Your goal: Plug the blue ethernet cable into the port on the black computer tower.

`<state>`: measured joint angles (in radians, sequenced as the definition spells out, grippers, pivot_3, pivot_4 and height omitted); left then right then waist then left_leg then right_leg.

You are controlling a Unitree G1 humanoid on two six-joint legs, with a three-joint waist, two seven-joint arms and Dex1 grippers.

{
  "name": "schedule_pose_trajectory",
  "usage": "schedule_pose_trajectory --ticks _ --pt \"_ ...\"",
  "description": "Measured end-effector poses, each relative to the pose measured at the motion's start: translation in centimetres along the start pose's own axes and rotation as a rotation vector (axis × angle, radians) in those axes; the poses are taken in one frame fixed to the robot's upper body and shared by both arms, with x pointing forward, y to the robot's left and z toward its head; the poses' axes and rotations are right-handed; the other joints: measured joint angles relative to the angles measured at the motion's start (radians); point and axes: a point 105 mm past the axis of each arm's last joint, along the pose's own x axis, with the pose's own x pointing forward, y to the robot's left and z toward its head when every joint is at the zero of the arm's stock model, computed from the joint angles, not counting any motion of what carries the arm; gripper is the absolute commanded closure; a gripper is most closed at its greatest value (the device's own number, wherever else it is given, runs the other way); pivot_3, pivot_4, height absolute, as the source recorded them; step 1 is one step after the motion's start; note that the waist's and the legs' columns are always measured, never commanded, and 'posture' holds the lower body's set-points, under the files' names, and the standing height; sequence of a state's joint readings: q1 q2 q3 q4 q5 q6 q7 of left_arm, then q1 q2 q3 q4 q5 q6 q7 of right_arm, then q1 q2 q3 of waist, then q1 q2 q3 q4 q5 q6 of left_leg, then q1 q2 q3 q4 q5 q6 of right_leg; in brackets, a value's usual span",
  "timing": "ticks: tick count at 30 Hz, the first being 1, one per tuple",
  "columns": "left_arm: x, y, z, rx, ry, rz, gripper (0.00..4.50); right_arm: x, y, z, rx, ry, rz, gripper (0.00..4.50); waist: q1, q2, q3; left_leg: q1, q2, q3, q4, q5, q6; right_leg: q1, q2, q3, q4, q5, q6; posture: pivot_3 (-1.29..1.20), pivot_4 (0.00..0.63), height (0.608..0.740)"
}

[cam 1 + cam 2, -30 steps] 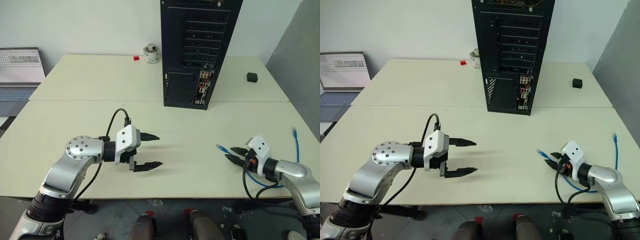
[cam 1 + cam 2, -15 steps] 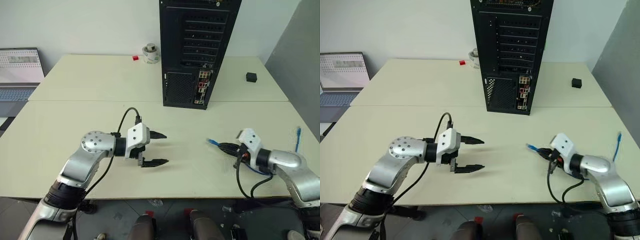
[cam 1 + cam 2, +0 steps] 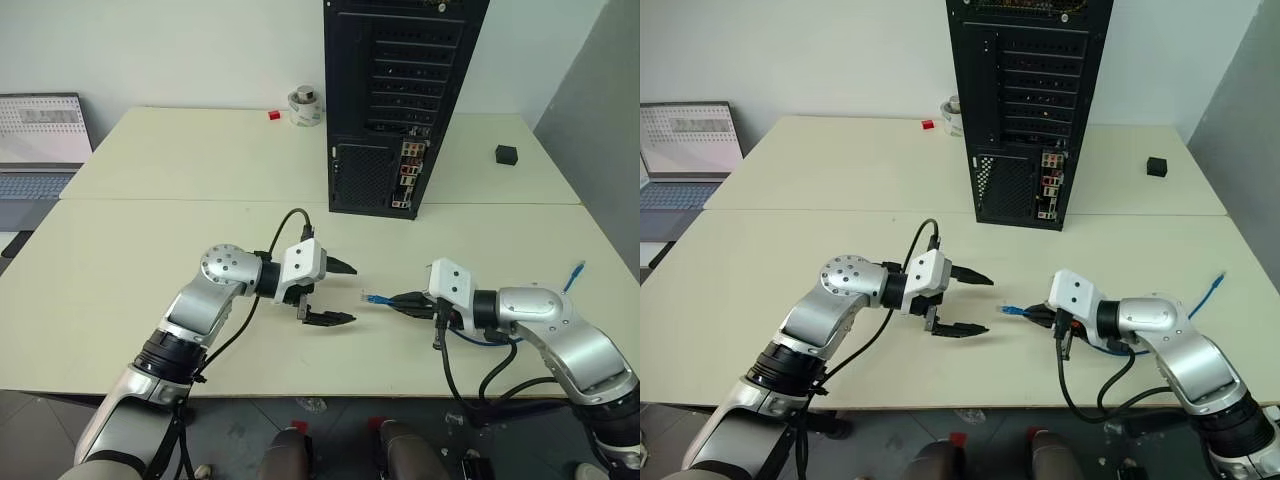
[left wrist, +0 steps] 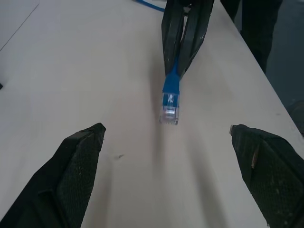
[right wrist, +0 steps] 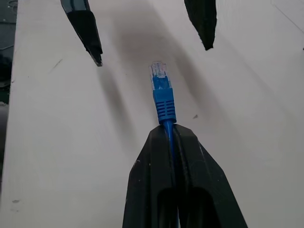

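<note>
- Two claws face each other low in the frame, just above the pale tabletop (image 3: 150, 230), with only a short gap between them.
- Right claw (image 3: 398, 301) is clamped shut on the blue ethernet cable (image 5: 163, 101), gripping the cord just behind the blue boot, so the clear plug juts out free and points toward the left claw.
- Left claw (image 3: 340, 293) stands spread wide and empty, its two black fingers (image 4: 78, 161) flanking the line of the plug without touching it.
- Rest of the cord trails off to the lower right of the frame, its far plug raised near the tabletop's right edge.
- Black computer tower (image 3: 400, 100) stands upright at upper centre, well apart from both claws, its strip of coloured connectors facing us low on the rear face.
- This looks like a handover or regrip: I'd have the left claw close squarely on the blue boot, keeping the plug tip and its latch clear, before the right lets go.
- Slack matters; a taut cord could twist the plug off line when it is carried to the port.
</note>
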<state>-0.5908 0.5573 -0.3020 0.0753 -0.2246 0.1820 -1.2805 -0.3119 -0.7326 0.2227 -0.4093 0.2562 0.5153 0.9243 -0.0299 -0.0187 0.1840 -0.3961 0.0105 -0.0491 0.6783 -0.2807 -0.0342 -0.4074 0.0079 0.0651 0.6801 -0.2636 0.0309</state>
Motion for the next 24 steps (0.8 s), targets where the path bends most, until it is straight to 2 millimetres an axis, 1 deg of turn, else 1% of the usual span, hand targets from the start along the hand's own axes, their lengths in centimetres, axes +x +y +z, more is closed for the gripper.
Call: schedule_pose_trajectory --ticks 2,6,9,11,12,13,17,18,19,21,22,24 --pt "0.3 -0.1 0.0 0.000 -0.002 -0.018 0.00 0.1 -0.2 0.5 -0.017 -0.007 0.003 4.48 0.000 0.000 0.000 0.000 0.000 0.000 0.000 0.000 0.000 0.000 0.000 0.000 0.000 0.000 0.000 0.00 0.150 0.740" --pt "0.3 -0.1 0.2 0.017 -0.004 -0.031 0.67 0.4 0.0 0.6 -0.021 -0.011 0.013 4.50 0.000 0.000 0.000 0.000 0.000 0.000 0.000 0.000 0.000 0.000 0.000 0.000 0.000 0.000 0.000 0.00 0.150 0.740" --pt "0.3 0.2 -0.1 0.017 0.000 -0.029 1.38 0.7 0.2 0.7 -0.022 -0.015 0.028 4.50 0.000 0.000 0.000 0.000 0.000 0.000 0.000 0.000 0.000 0.000 0.000 0.000 0.000 0.000 0.000 0.00 0.150 0.740" --pt "0.4 0.2 -0.2 0.014 -0.003 -0.030 1.76 0.7 0.2 0.9 -0.027 -0.018 0.027 4.50 0.000 0.000 0.000 0.000 0.000 -0.001 0.000 0.000 0.000 0.000 0.000 0.000 0.000 0.000 0.000 0.00 0.150 0.740" --pt "0.6 0.2 -0.1 0.016 -0.007 -0.032 2.13 0.7 0.1 1.0 -0.032 -0.020 0.026 4.50 0.000 0.000 0.000 0.000 0.000 -0.001 0.000 0.000 0.000 0.000 0.000 0.000 0.000 0.000 0.000 0.00 0.150 0.740" --pt "0.6 0.2 -0.1 0.020 -0.005 -0.033 2.17 0.8 0.1 1.0 -0.034 -0.021 0.026 4.50 0.000 0.000 0.000 0.000 0.000 -0.001 0.000 0.000 0.000 0.000 0.000 0.000 0.000 0.000 0.000 0.00 0.150 0.740" --pt "0.7 0.2 -0.2 0.029 0.001 -0.034 3.20 1.0 0.2 1.2 -0.036 -0.029 0.035 4.50 0.000 0.000 0.000 0.000 0.000 -0.001 0.000 0.000 0.000 0.000 0.000 0.000 0.000 0.000 0.000 0.00 0.150 0.740" --pt "0.7 0.2 -0.2 0.028 0.002 -0.033 3.32 1.1 0.3 1.2 -0.035 -0.030 0.038 4.50 0.000 0.000 0.000 0.000 0.000 -0.001 0.000 0.000 0.000 0.000 0.000 -0.001 0.000 0.000 0.000 0.00 0.150 0.740" --pt "0.6 0.2 -0.3 0.024 0.003 -0.032 3.63 1.2 0.4 1.2 -0.035 -0.030 0.041 4.50 0.000 0.000 0.000 0.000 0.000 -0.001 0.000 0.000 0.000 0.000 0.000 0.000 0.000 0.000 0.000 0.00 0.150 0.740" --pt "0.6 0.2 -0.4 0.018 0.006 -0.032 4.10 1.2 0.4 1.2 -0.039 -0.026 0.039 4.50 0.000 0.000 0.000 0.000 0.000 -0.001 0.000 0.000 0.000 0.000 0.000 0.000 0.000 0.000 0.000 0.00 0.150 0.740" --pt "0.6 0.2 -0.4 0.018 0.006 -0.032 4.21 1.2 0.3 1.2 -0.041 -0.025 0.037 4.50 0.000 0.000 0.000 0.000 0.000 -0.001 0.000 0.000 0.000 0.000 0.000 0.000 0.000 0.000 0.000 0.00 0.150 0.740" --pt "0.6 0.2 -0.4 0.021 0.008 -0.031 4.22 1.2 0.3 1.2 -0.044 -0.023 0.036 4.50 0.000 0.000 0.000 0.000 0.000 -0.002 0.000 0.000 0.000 0.000 0.000 -0.001 0.000 0.000 0.000 0.00 0.150 0.740"
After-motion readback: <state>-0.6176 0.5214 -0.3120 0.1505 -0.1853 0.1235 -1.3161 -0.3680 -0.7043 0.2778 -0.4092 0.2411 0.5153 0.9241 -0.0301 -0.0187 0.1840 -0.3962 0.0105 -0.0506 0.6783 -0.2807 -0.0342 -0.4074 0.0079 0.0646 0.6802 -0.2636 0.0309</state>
